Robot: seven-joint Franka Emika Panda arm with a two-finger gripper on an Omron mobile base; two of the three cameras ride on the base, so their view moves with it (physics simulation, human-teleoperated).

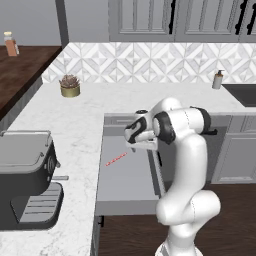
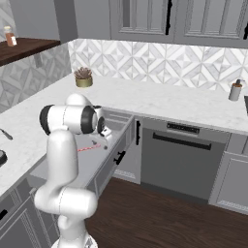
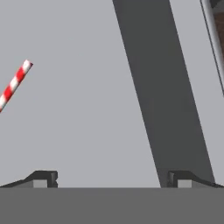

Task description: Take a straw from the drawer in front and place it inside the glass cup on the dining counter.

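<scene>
Straw (image 3: pixel 15 84) is not yet grasped; it lies on the drawer (image 1: pixel 125 180) floor, left of the wide-open, empty gripper (image 3: pixel 111 178). Pickup and placing remain.

The straw (image 3: pixel 15 84) is cut off by the hand view's left edge; its far end is unseen.

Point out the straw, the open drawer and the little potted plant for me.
straw (image 1: pixel 116 159): left base view, middle of the red stick.
drawer (image 1: pixel 125 185): left base view, bare grey floor.
potted plant (image 1: pixel 70 86): left base view, on the pot and leaves.
</scene>
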